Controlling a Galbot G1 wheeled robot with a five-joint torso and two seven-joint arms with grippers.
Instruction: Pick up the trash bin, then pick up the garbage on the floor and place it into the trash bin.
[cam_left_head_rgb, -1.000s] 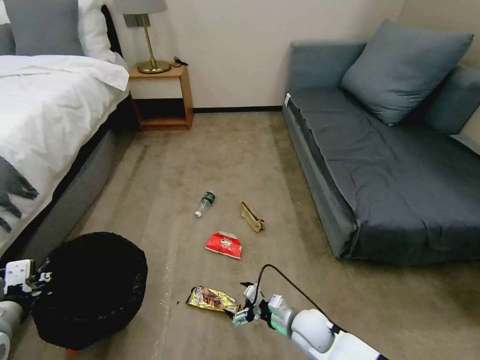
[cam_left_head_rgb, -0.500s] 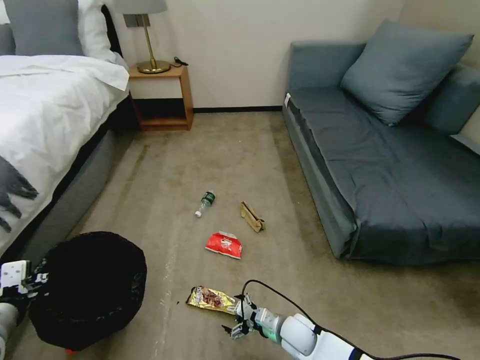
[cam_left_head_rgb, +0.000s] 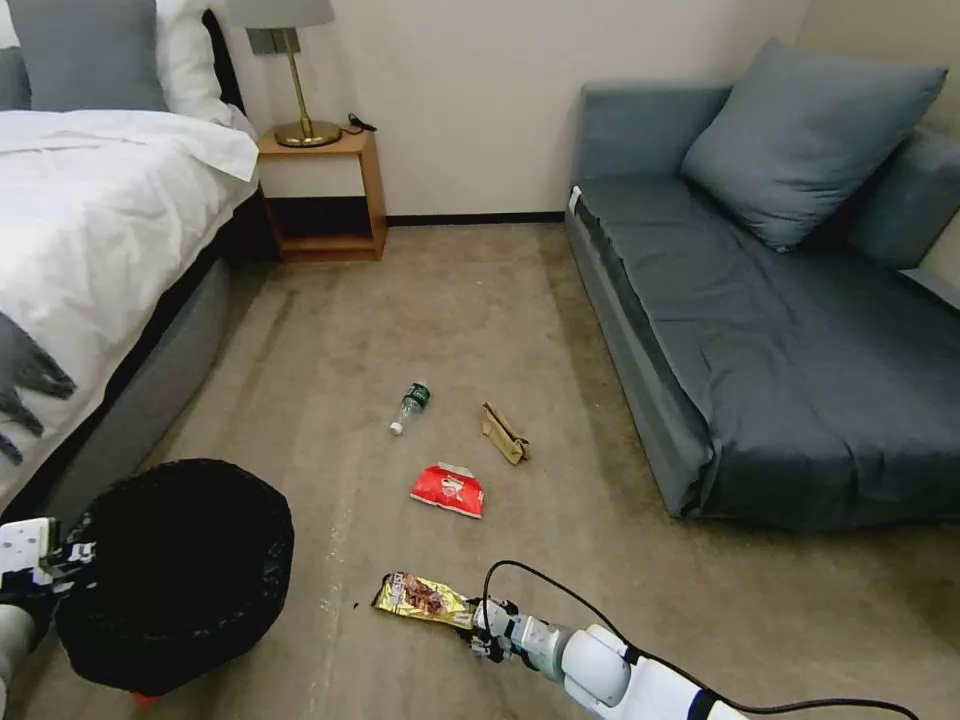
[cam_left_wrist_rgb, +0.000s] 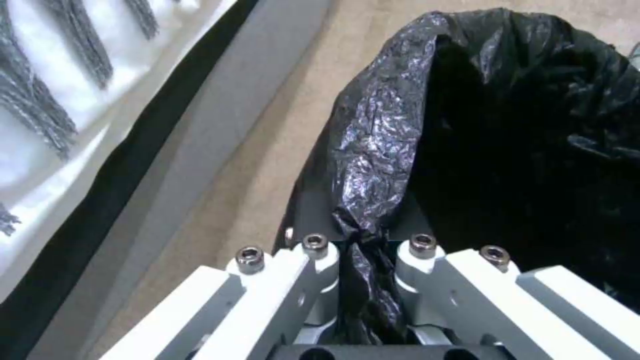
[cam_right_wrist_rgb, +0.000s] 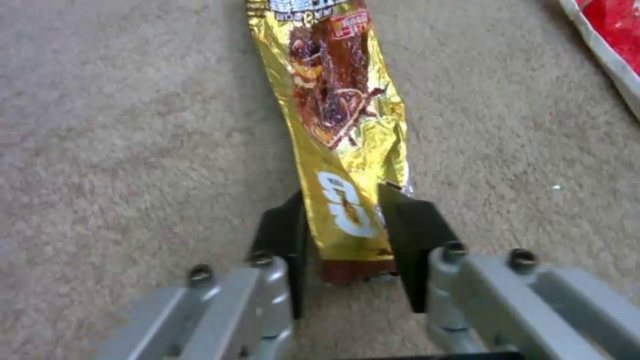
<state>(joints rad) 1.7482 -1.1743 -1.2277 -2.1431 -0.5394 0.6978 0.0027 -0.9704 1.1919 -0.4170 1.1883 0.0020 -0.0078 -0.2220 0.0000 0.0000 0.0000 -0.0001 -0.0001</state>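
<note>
Left gripper (cam_left_wrist_rgb: 363, 250): you have it clamped on a bunched fold of black liner at the near rim of the trash bin (cam_left_head_rgb: 175, 575); the wrist view shows the plastic pinched tight between the two fingers; in the head view it sits at the low left edge, beside the bed (cam_left_head_rgb: 90, 260).

Trash bin: you see it at the lower left on the carpet (cam_left_head_rgb: 450, 300); its mouth faces up and the black bag covers the whole top; whether it is lifted off the floor or resting on it, you cannot tell from here.

Right gripper (cam_right_wrist_rgb: 343, 230): low at the floor, front and centre; the fingers stand apart on either side of the near end of the gold wrapper (cam_right_wrist_rgb: 337, 115); the pads look close against the foil's edges, though the squeeze may not be complete.

Gold wrapper: lies flat on the carpet, stretched away from the gripper.

Red packet (cam_left_head_rgb: 448, 490): on the carpet beyond the wrapper, well apart from it.

Tan paper bag (cam_left_head_rgb: 504, 433): farther out, to the right of the bottle (cam_left_head_rgb: 410, 407).

Bottle: lying on its side, white cap toward you.

Sofa (cam_left_head_rgb: 800, 330): along the right wall, clear of the litter.
</note>
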